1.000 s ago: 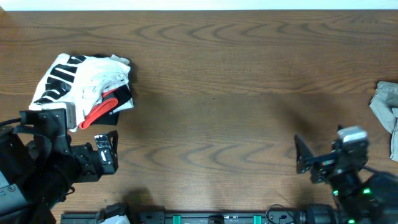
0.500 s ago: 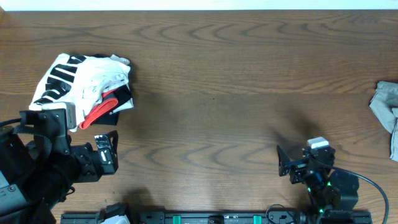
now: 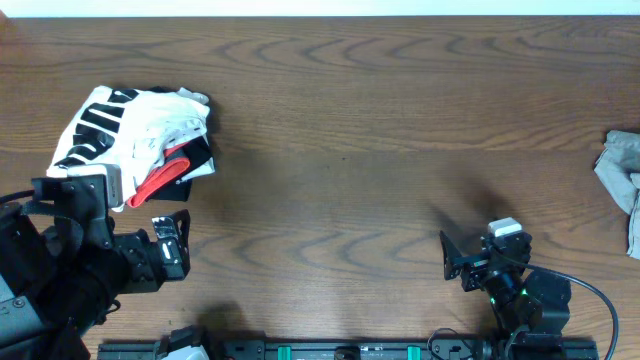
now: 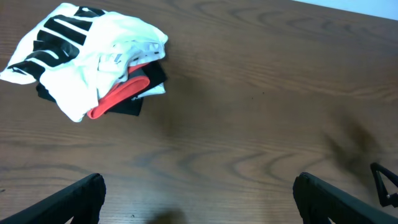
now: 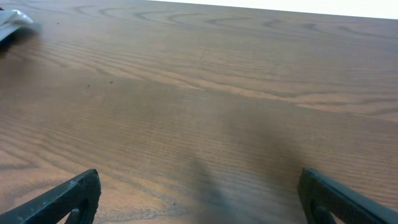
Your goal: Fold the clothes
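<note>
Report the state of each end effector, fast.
Left end effector: open, holding nothing.
Right end effector: open, holding nothing.

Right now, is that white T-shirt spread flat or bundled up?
Bundled up: the white T-shirt lies as a rumpled heap over the black garments.
</note>
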